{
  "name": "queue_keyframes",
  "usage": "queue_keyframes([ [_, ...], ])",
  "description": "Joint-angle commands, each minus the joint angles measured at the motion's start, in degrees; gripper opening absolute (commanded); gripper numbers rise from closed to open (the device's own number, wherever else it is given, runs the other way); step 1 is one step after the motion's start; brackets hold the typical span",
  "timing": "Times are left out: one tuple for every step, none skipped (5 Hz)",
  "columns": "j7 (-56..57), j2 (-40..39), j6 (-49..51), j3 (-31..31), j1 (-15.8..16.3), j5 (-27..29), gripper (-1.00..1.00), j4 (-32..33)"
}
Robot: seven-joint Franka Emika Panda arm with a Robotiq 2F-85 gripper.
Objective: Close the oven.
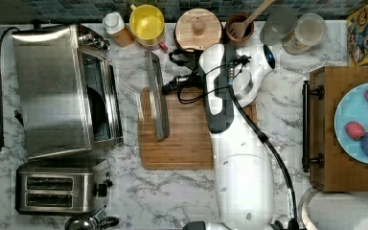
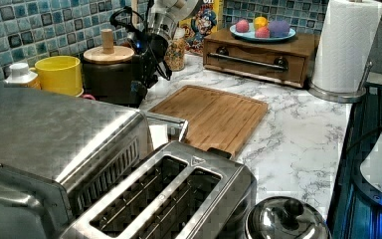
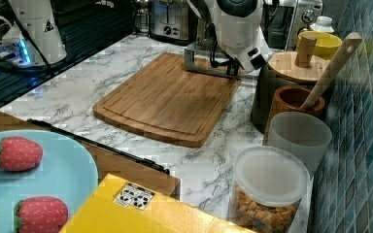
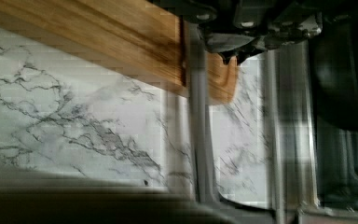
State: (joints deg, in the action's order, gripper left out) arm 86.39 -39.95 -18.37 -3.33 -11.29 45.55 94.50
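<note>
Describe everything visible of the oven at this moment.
The oven is a large boxy brushed-steel unit at the top view's left, with knobs at its back corner and a black cord running down its far side. Its glass door is dropped fully open, and the long bar handle rests over the wooden cutting board's edge. The dark cavity is exposed. The two-slot toaster stands beside it.

The top view looks straight down on the surface point(image 1: 172, 191). The left view sits low behind the toaster point(image 2: 169, 199), facing across the board point(image 2: 214, 117). The right view looks back from the opposite end, over the plate point(image 3: 73, 170). Both share the board. The wrist view hangs close above the oven point(image 4: 340, 116) door.
</note>
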Motion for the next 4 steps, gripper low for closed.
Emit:
queue_keyframes([
  [-5.98, 0.02, 0.56, -1.20, 5.00, -3.05, -1.00, -4.94],
  [-7.70, 0.82, 2.97, -0.65, 5.40, -3.30, -1.00, -5.44],
  [-6.14, 2.54, 3.31, -1.63, 5.21, -2.65, -1.00, -3.49],
  [-7.76, 3.18, 5.45, -2.51, 6.84, -3.06, -1.00, -3.68],
])
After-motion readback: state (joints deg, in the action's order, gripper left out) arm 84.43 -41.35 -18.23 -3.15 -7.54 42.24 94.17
